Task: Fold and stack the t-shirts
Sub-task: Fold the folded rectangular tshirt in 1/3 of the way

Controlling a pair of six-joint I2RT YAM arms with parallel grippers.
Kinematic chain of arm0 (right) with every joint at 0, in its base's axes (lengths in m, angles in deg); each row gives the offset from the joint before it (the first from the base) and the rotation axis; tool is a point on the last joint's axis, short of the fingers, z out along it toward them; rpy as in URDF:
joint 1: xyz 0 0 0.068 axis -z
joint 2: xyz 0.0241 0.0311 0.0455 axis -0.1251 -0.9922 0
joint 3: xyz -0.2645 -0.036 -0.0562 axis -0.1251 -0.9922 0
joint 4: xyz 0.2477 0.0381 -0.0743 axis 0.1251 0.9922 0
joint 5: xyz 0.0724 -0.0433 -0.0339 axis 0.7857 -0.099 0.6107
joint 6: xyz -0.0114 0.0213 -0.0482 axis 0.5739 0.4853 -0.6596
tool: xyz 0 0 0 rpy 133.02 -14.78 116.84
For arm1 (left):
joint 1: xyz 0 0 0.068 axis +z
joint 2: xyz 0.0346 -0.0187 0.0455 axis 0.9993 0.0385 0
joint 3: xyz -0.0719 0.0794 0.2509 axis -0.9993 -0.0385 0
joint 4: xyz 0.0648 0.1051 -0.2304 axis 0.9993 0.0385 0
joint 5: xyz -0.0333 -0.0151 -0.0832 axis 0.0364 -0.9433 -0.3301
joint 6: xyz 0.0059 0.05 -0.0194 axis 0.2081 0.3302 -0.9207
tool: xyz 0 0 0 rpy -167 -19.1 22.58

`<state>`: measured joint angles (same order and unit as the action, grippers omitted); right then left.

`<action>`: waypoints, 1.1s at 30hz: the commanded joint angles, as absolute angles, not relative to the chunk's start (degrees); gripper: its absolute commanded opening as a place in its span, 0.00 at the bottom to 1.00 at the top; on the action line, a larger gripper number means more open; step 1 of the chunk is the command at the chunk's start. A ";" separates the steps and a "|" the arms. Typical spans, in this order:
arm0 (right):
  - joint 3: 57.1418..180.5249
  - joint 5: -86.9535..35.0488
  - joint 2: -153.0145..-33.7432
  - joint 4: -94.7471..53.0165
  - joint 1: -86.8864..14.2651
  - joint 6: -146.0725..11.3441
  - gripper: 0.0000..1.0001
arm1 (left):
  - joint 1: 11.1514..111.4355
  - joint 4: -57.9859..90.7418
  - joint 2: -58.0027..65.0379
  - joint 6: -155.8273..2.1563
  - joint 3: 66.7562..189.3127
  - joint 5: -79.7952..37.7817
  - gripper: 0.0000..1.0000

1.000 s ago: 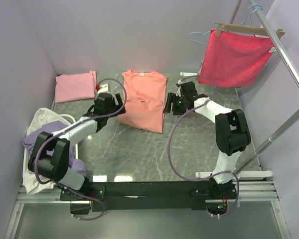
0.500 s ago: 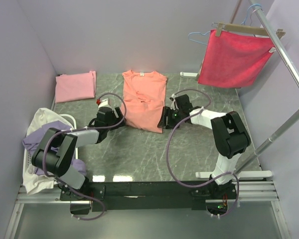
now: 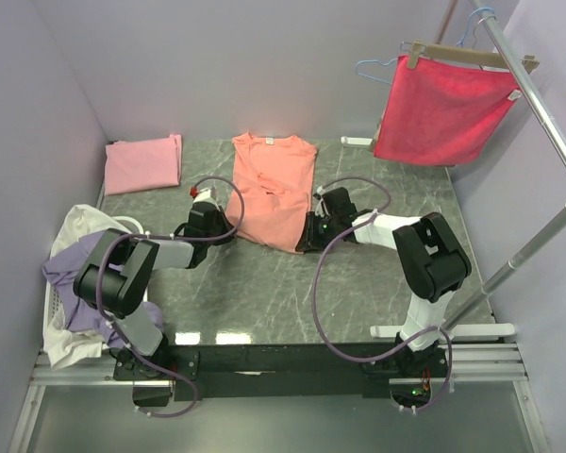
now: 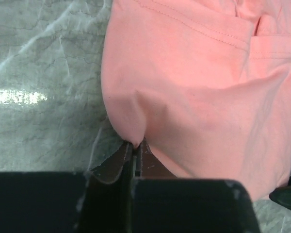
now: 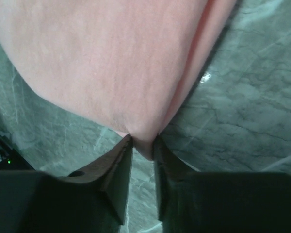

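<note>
Since each tool grips one near corner, the coming move depends on how the salmon-orange t-shirt [image 3: 274,184] lies from them. It stretches away from the arm bases, its long axis running near to far, with the collar at the far end and the hem nearest the tools. The garment lies flat on the desk [image 3: 358,293] at mid-width, and its sides appear turned inward.

Tool states:
- Left tool [image 4: 135,144]: jaws fully closed on a small pinch of fabric at the near-left hem corner.
- Right tool [image 5: 142,143]: jaws at a narrow gap, filled by a fold of fabric at the near-right hem corner.

Each arm is nearer its own corner, and neither has the advantage along the long axis.

Judgement: the step in hand is pulling the near edge straight and smoothing the shirt. Both corners would be drawn along the long axis away from the collar. Unequal travel would skew the shirt. The left pinch is shallow and may slip under tension.

The folded light pink t-shirt [image 3: 143,162] lies at the far-left desk corner, well apart. It is probably the base of the stack.
</note>
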<state>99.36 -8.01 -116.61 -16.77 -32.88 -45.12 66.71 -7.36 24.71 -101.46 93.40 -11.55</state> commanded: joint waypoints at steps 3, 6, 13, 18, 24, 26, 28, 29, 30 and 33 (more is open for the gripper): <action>98.57 -13.54 -112.42 -13.30 -33.02 -46.58 0.20 | 66.52 0.95 21.28 -101.90 94.89 -12.92 0.01; 97.34 -17.06 -109.60 -10.75 -32.50 -47.81 0.14 | 66.44 7.81 16.54 -102.61 93.49 -12.92 0.01; 95.50 -25.59 -104.24 -3.54 -31.88 -49.74 0.08 | 66.35 24.08 2.31 -102.34 90.23 -15.03 0.02; 93.12 -26.12 -102.39 -0.11 -31.97 -50.01 0.15 | 63.45 29.20 -0.52 -107.17 87.77 -18.46 0.17; 91.97 -30.24 -99.49 2.00 -32.06 -49.57 0.58 | 61.60 26.39 -1.75 -105.78 88.11 -12.94 0.71; 93.64 -30.95 -97.39 2.79 -32.06 -50.01 0.59 | 61.60 26.83 -1.75 -104.20 91.44 -9.86 0.81; 95.74 -31.57 -95.72 2.18 -31.97 -50.45 0.62 | 61.69 27.18 -1.31 -103.14 94.00 -4.07 0.85; 96.80 -31.57 -95.53 1.40 -31.97 -51.06 0.62 | 61.60 26.92 -1.05 -102.79 96.18 -2.13 0.92; 97.94 -31.31 -95.62 0.96 -31.88 -51.50 0.62 | 61.69 25.53 -0.18 -102.26 97.34 1.20 0.95; 103.48 -28.59 -99.12 -0.63 -31.27 -52.73 0.63 | 62.83 21.23 3.59 -100.33 101.21 1.94 0.99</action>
